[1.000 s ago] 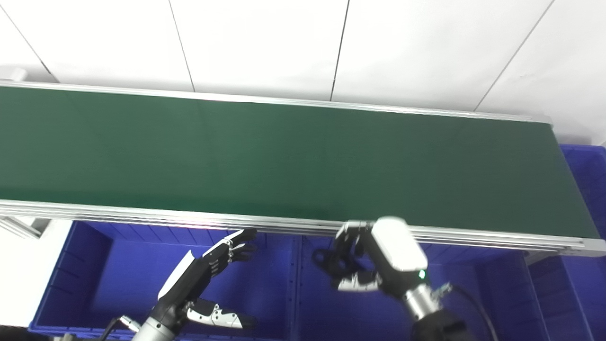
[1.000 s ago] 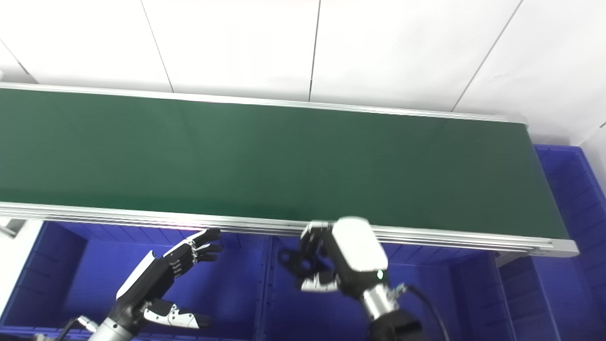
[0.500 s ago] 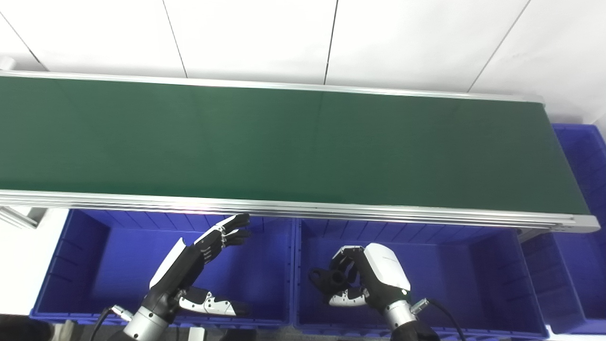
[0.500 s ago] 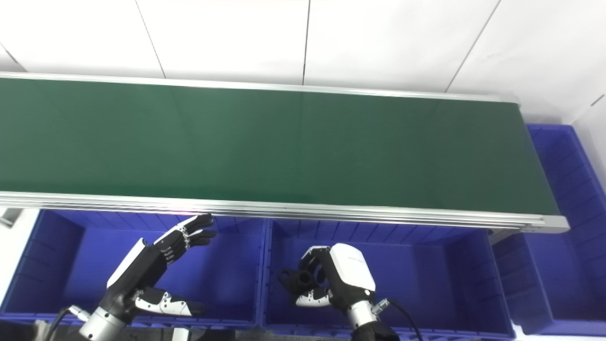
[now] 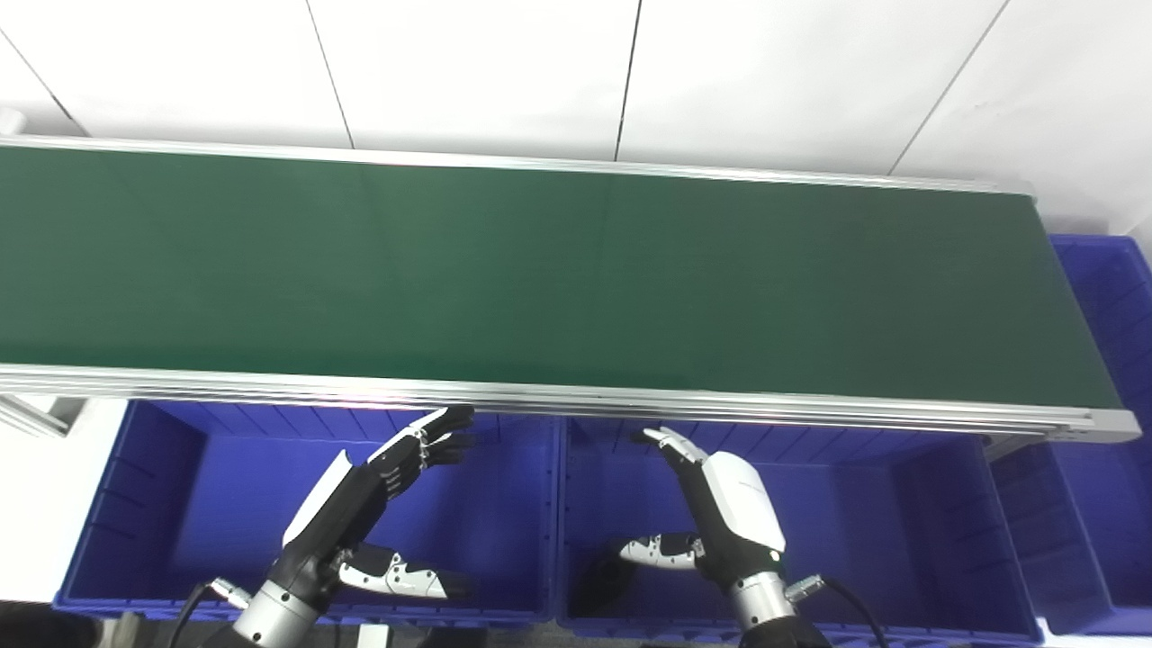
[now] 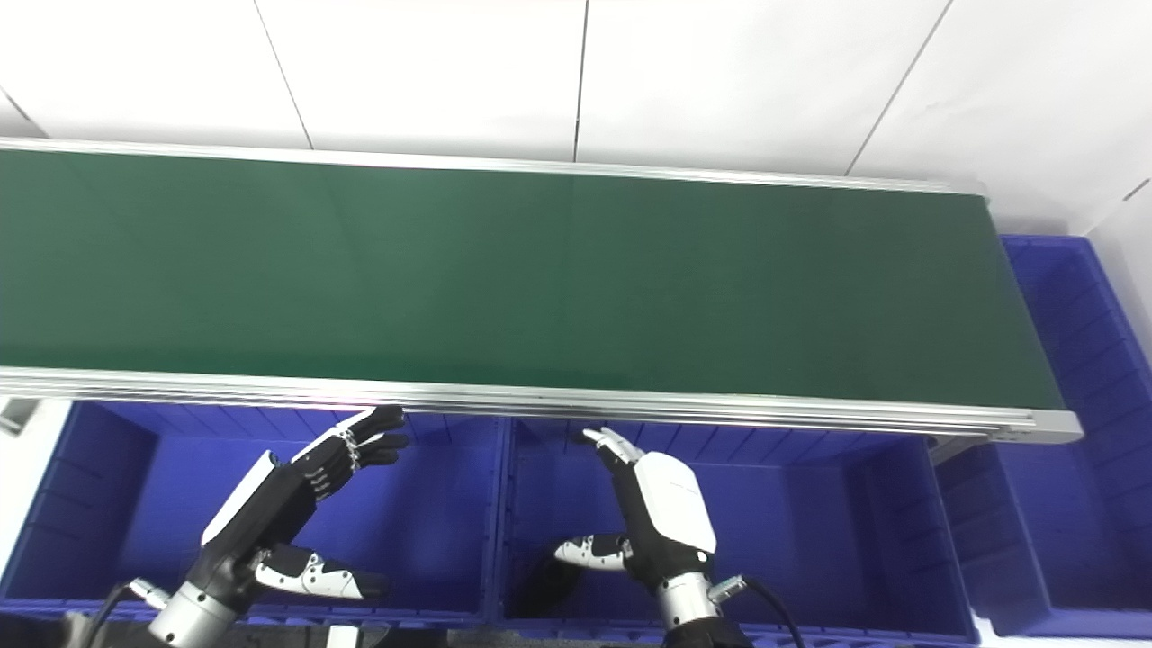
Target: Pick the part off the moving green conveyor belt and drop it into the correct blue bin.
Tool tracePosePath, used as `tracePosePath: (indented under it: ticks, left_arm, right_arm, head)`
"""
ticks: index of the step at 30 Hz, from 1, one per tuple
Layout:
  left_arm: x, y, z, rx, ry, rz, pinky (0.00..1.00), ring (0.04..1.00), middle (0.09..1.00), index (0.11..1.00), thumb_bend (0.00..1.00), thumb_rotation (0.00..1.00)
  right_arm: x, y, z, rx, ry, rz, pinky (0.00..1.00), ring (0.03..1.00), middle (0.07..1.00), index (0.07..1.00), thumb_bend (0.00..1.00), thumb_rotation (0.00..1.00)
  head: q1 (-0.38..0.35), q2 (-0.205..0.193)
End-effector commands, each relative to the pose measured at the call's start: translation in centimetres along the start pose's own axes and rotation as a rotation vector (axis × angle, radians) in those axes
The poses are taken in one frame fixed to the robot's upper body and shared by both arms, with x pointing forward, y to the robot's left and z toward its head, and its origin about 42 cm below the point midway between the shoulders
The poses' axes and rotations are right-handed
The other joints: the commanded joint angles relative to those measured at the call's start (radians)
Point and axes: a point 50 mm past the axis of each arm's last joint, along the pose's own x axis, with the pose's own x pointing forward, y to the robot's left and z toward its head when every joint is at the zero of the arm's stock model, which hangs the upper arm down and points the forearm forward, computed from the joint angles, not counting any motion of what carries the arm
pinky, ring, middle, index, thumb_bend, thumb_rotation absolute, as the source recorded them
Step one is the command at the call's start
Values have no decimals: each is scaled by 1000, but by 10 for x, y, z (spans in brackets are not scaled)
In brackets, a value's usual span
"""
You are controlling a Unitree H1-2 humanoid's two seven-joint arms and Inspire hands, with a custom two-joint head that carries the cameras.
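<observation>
The right robot hand (image 5: 724, 513), which was curled round the black part half a second ago, is now spreading its fingers and thumb wide and holding nothing. The part (image 5: 601, 576) is lying as a dark shape on the floor of the middle bin (image 5: 900, 531), low at its left end, just below the thumb of that robot hand; its outline is too dim to tell more. The left robot hand (image 5: 369, 504) is hanging over the left bin (image 5: 180, 504) with fingers straight and apart and thumb out, empty, as it was before. The view is sitting where it sat half a second ago.

The belt (image 5: 540, 279) is running bare across the frame behind both bins, its metal rail overhanging their far rims. A third bin (image 5: 1107, 360) is standing at the belt's right end.
</observation>
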Motion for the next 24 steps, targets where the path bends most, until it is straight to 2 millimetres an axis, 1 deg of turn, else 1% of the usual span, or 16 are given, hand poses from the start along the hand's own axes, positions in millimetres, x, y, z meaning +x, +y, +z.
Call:
tracePosePath:
  ticks: [1, 3, 6, 7, 8, 11, 13, 16, 19, 24]
  left_arm:
    - [1, 4, 10, 25, -57, 4, 819, 848, 903, 885, 689, 177]
    - [2, 4, 8, 15, -58, 1, 817, 846, 902, 885, 693, 188]
    - [3, 4, 7, 10, -57, -3, 822, 845, 907, 886, 689, 172]
    - [4, 4, 7, 13, -55, -3, 813, 843, 903, 886, 691, 190]
    - [5, 4, 6, 11, -56, -5, 813, 843, 904, 887, 689, 185]
    - [7, 3, 4, -6, -58, -4, 819, 834, 905, 883, 698, 167]
    - [8, 3, 4, -6, -58, -7, 814, 829, 907, 884, 695, 172]
    - [9, 3, 3, -5, -57, -10, 818, 835, 909, 885, 697, 191]
    - [9, 3, 3, -7, -59, -9, 822, 843, 905, 886, 704, 220]
    - [11, 2, 2, -14, -59, -6, 821, 833, 908, 888, 695, 205]
  right_arm:
    - [-3, -11, 16, 48, -65, -88, 726, 819, 862, 817, 625, 42]
    - [-8, -14, 20, 93, -87, -109, 716, 815, 852, 821, 615, 74]
    - [-16, -16, 25, 181, -125, -117, 708, 815, 847, 830, 604, 123]
    - [-19, -15, 26, 218, -140, -119, 682, 795, 844, 837, 610, 201]
    - [-21, -14, 26, 260, -152, -121, 666, 780, 843, 844, 624, 253]
    - [-27, -8, 27, 350, -179, -119, 660, 777, 853, 867, 650, 313]
    - [-31, -4, 26, 382, -187, -106, 676, 790, 862, 882, 662, 345]
    - [-33, -1, 26, 404, -191, -88, 693, 802, 871, 895, 670, 380]
    - [-34, 2, 25, 419, -194, -76, 708, 809, 875, 898, 678, 393]
    - [-33, 3, 22, 415, -183, -59, 716, 814, 872, 898, 681, 385]
  head:
    - [3, -4]
    - [3, -4]
    - [2, -6]
    - [3, -11]
    - [3, -12]
    - [4, -12]
    - [9, -11]
    - [12, -8]
    - [12, -7]
    - [16, -8]
